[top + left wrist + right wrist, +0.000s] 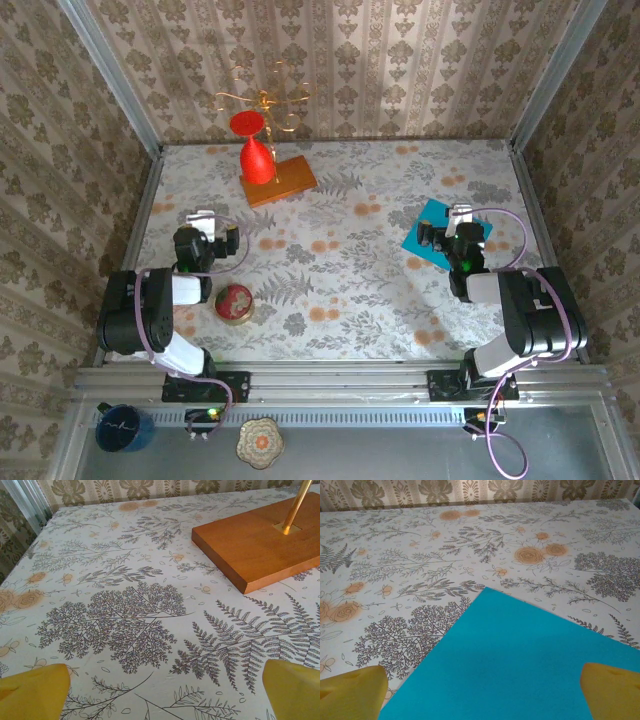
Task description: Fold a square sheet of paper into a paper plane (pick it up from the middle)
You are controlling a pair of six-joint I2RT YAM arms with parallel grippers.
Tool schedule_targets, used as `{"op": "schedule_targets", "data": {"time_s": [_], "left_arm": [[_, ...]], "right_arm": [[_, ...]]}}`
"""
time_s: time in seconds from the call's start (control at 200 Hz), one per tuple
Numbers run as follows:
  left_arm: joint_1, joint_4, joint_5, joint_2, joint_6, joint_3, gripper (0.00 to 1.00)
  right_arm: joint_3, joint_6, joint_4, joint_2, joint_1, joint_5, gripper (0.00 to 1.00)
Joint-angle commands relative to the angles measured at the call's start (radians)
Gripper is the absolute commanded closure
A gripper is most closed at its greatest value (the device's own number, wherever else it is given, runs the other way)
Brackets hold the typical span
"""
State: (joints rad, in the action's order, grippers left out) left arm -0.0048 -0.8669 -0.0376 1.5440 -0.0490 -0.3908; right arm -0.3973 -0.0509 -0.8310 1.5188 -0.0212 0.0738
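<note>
Paper (520, 655) lay flat on desk (330, 270): thin, light, floppy, probably slippery; best pinched at middle. Right hand (485, 695) over it, wide open, empty. Left hand (165, 695) open, empty too.

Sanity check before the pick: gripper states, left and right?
Left gripper: open, empty.
Right gripper: open, over the paper, holding nothing.

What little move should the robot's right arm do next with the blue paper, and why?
Probably lower the right pincer straight down onto the square sheet of paper. The sheet lies flat and unfolded on the table, and the open yellow fingers seem to hang just above it.
</note>
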Motion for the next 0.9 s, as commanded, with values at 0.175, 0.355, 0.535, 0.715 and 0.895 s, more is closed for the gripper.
{"op": "schedule_targets", "data": {"time_s": [0.175, 0.355, 0.535, 0.715, 0.895], "left_arm": [[0.002, -0.009, 0.004, 0.004, -0.007, -0.014, 0.0], [0.002, -0.009, 0.004, 0.002, -0.007, -0.014, 0.0], [0.005, -0.009, -0.001, 0.004, -0.006, -0.014, 0.0], [0.005, -0.008, 0.001, 0.004, -0.007, -0.015, 0.0], [0.003, -0.009, 0.002, 0.003, -0.008, -0.014, 0.0]], "right_arm": [[-0.015, 0.016, -0.01, 0.01, 0.004, -0.003, 0.0], [-0.017, 0.016, -0.007, 0.011, 0.006, -0.005, 0.0], [-0.022, 0.016, -0.002, 0.012, 0.006, -0.006, 0.0], [-0.025, 0.016, 0.003, 0.014, 0.007, -0.007, 0.0], [-0.026, 0.016, 0.006, 0.015, 0.006, -0.006, 0.0]]}}
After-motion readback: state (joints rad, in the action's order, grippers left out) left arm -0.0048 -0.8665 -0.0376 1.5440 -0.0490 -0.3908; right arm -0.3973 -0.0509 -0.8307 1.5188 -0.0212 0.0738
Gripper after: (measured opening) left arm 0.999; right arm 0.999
